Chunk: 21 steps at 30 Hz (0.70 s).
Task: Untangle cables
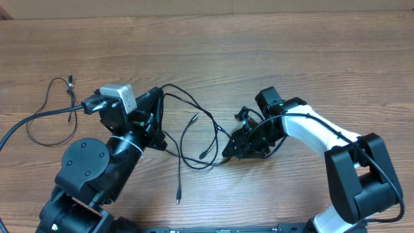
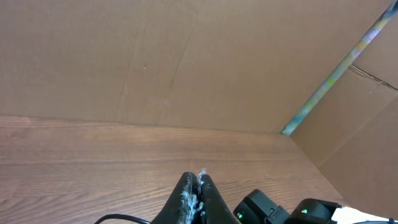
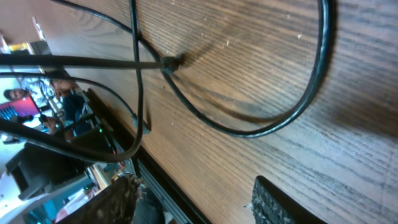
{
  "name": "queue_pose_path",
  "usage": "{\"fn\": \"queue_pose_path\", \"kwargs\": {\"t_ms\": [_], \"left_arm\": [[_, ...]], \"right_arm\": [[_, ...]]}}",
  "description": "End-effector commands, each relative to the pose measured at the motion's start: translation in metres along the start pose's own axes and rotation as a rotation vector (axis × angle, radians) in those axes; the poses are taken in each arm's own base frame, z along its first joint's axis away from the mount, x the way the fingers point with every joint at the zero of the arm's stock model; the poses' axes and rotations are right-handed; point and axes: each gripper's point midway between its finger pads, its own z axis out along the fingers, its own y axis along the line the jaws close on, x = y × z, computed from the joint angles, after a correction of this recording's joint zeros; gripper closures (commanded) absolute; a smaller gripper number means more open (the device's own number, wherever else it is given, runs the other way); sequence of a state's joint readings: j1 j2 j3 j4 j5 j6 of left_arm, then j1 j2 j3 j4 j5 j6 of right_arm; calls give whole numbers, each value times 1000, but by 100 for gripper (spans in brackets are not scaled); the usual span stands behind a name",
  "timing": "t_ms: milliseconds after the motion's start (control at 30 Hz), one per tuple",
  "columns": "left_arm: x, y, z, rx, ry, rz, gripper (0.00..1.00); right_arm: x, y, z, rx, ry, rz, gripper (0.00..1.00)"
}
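Observation:
Thin black cables [image 1: 208,115] lie crossed in the middle of the table, with plug ends [image 1: 178,196] spread toward the front. My left gripper [image 1: 156,97] is shut at the tangle's left end; in the left wrist view [image 2: 199,182] the tips are pressed together with a small whitish wisp showing between them. My right gripper [image 1: 237,147] is open low at the tangle's right end. In the right wrist view [image 3: 193,190] its fingers are wide apart and empty, with a cable loop [image 3: 292,115] and a crossing [image 3: 168,62] just ahead. Another thin cable [image 1: 40,97] lies looped at the far left.
A cardboard wall [image 2: 186,56] stands along the table's far side and right. A thicker arm cable [image 1: 26,122] runs off the left edge. The arm bases [image 1: 84,168] stand at the front edge.

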State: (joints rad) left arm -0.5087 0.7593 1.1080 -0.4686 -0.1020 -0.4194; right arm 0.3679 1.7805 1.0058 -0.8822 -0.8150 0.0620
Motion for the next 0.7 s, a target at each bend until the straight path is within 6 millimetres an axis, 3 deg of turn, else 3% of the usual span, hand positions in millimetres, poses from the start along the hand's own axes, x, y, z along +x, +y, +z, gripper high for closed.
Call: {"fn": "queue_pose_path", "kwargs": {"t_ms": [0,133,400,500,667], "left_arm": [[-12,-1,-6,-4,-36,-19,96],[-12,-1,-6,-3,-36,-19,96],[-12,-1,-6,-3,-36,-19,96],[-12,-1,-6,-3,-36,-19,96],[-12,-1,-6,-3,-36,-19,96]], "right_arm": [[2,10,2,-80,9,-35,46],[-3,28,3,-161,-4,-86,46],[-6,39,17,-146,-2,-110,49],[-14,29,23,-64,-32,-55,54],[-27,-4,23,142,-111,78,74]]}}
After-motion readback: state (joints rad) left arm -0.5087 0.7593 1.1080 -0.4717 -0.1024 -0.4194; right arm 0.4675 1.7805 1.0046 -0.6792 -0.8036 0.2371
